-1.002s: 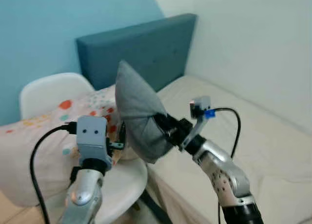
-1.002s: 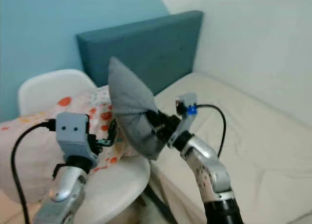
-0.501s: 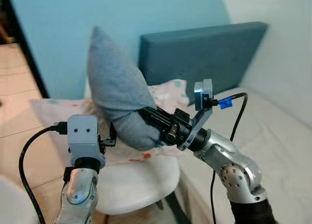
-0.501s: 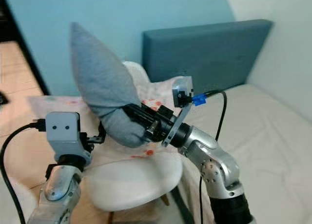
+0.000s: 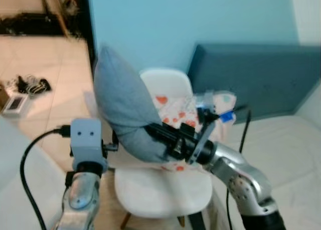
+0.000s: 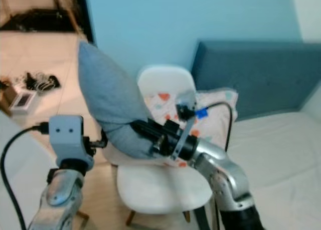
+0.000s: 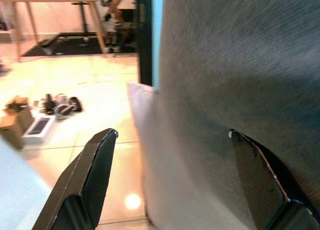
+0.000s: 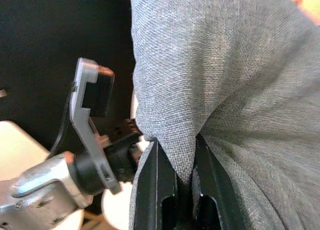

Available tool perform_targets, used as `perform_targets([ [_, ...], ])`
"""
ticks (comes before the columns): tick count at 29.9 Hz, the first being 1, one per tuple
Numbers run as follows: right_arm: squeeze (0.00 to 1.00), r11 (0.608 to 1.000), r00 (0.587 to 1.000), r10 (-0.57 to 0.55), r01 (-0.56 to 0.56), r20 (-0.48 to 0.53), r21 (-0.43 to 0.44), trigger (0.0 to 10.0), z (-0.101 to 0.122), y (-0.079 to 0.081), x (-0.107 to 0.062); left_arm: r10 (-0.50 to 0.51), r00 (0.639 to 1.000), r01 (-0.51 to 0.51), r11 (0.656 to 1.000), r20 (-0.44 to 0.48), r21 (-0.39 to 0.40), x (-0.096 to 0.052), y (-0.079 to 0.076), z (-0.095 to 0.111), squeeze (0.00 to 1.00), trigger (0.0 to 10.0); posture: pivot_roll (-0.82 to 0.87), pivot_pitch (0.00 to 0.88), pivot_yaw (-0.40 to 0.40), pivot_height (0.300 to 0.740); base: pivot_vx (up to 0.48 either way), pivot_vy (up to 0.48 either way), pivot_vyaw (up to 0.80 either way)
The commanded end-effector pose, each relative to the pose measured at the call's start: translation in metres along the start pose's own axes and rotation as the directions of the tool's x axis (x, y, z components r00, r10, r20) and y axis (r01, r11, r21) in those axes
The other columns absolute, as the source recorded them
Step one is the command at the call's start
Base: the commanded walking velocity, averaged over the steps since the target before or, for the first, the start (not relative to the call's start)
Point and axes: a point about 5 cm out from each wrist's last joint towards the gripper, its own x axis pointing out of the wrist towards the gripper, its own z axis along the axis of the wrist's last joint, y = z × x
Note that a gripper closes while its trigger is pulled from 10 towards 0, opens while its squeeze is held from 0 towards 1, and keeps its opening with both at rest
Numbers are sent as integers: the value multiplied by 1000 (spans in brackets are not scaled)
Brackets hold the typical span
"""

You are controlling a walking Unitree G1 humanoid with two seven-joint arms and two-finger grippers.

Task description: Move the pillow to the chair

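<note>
Silver arms come up from the lower edge of the head views, one on each side. The left gripper stands wide open with nothing held: in the left wrist view its two black fingers are spread far apart, one against the pillow's cloth, the other out over the floor. The right gripper is clamped on a pinched fold of the pillow, its two fingers pressed close with grey cloth bunched between them in the right wrist view.

The pillow is grey, a woven cloth, and hangs in the air, tilted, its pointed corner up and its bulk between the two arms. It is above the front left part of the chair, not resting on it.

The chair is white, with a rounded seat and back. A pale pillow with orange and green spots lies over its back and seat.

Beyond the chair stand a teal headboard and a light blue wall; a cream bed lies to the right. To the left, small items are scattered on the beige floor.
</note>
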Motion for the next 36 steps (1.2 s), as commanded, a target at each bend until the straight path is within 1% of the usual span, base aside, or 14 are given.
perform_targets([
  [1,0,1000,999,25,-24,-29,19,0,-10,3,0,-50,997,50,999,53,-8,0,-12,10,0,10000,36,0,-127,740,0,0,800],
  [4,0,999,999,17,-15,-49,39,0,-18,3,-2,-57,997,57,998,59,4,1,-13,11,0,10000,36,0,-127,740,0,0,800],
  [11,0,998,999,39,-38,-28,49,0,-18,3,-2,-70,995,69,997,65,17,1,-14,11,0,10000,33,0,-126,740,0,0,800],
  [15,0,995,998,69,-69,3,70,0,-15,6,-1,-73,995,72,997,66,20,2,-15,11,0,10000,34,0,-128,740,0,0,800],
  [17,0,989,994,99,-104,50,101,0,-8,9,0,-73,995,71,997,66,22,1,-15,10,0,10000,40,0,-127,740,0,0,800],
  [20,0,987,991,114,-120,63,108,0,-6,11,0,-73,995,71,997,65,23,1,-15,10,0,10000,40,0,-127,740,0,0,800],
  [24,0,974,978,173,-187,117,129,0,5,17,1,-77,995,75,997,64,27,1,-14,10,0,10000,41,0,-120,740,0,0,800],
  [26,0,973,977,176,-192,124,130,0,6,17,2,-78,995,77,997,63,28,0,-14,9,0,10000,41,0,-120,740,0,0,800],
  [28,0,974,977,174,-189,121,128,0,6,16,2,-80,995,78,997,63,29,0,-14,9,0,10000,40,0,-117,740,0,0,800],
  [30,0,978,983,156,-167,98,122,0,0,13,1,-82,995,80,996,64,33,1,-14,9,0,10000,42,0,-117,740,0,0,800],
  [36,0,982,987,139,-148,81,118,0,-4,12,1,-82,994,79,996,70,37,2,-14,10,0,10000,44,0,-115,740,0,0,800],
])
